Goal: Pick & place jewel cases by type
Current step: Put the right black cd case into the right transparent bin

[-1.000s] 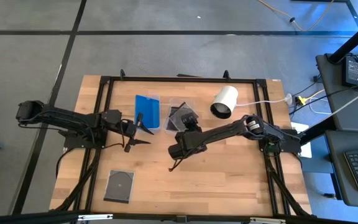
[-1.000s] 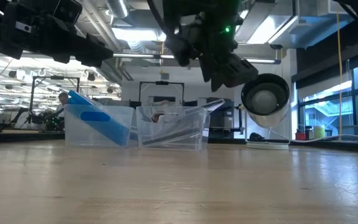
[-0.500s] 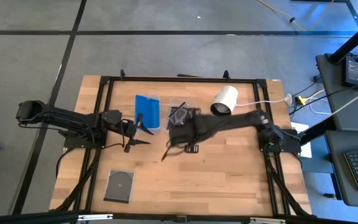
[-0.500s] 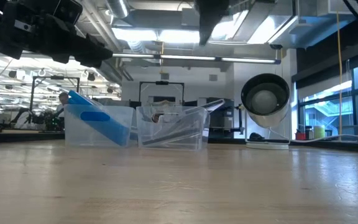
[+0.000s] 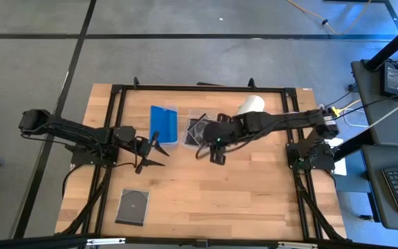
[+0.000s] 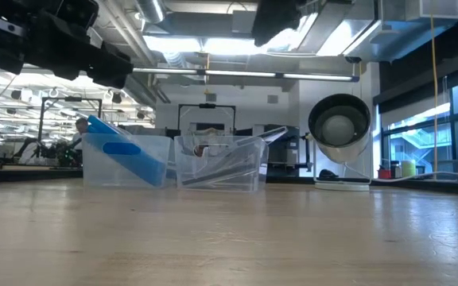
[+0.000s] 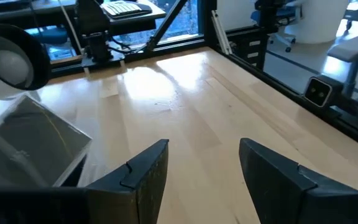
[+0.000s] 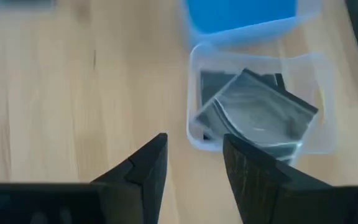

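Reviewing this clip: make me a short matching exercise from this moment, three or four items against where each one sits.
Items:
1. blue cases
2. dark cases
3. lone dark case
4. right end effector

Places:
A. flat on the bare table, near front edge
B. in the left tub
C. open, over the right tub's near side
D. in the right tub

Pairs: 1-B, 2-D, 3-A, 4-C

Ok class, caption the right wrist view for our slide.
Right gripper, fingers open and empty, hangs above the clear tub holding dark jewel cases.
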`<action>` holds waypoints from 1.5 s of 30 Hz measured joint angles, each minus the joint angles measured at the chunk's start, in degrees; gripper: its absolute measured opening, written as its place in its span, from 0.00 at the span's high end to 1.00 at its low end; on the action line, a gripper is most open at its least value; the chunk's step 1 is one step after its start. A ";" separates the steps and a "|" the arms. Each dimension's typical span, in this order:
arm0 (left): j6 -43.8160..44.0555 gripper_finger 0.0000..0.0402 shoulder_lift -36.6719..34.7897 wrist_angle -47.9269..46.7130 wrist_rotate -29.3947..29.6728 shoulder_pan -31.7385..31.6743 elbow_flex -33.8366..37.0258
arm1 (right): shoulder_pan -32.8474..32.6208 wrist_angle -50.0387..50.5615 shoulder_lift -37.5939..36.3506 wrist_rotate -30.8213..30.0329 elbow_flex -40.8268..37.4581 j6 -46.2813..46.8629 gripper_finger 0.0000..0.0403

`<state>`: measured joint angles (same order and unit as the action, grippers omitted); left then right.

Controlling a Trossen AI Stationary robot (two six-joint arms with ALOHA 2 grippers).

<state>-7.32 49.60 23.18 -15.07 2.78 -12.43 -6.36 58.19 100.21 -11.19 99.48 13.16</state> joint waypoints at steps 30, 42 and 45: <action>3.63 0.51 0.01 -0.70 0.64 1.63 0.00 | 27.33 -5.30 -1.07 23.63 -12.44 8.19 0.60; 3.61 0.51 0.02 -0.74 0.66 1.63 0.00 | 26.05 -2.21 2.53 17.07 -12.48 9.62 0.60; 3.61 0.52 0.02 -0.74 0.66 1.63 0.00 | 25.89 -2.01 2.53 17.28 -12.48 10.37 0.60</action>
<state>-3.70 49.63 22.44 -14.41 4.40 -12.43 19.53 56.18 102.74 6.09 87.00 23.53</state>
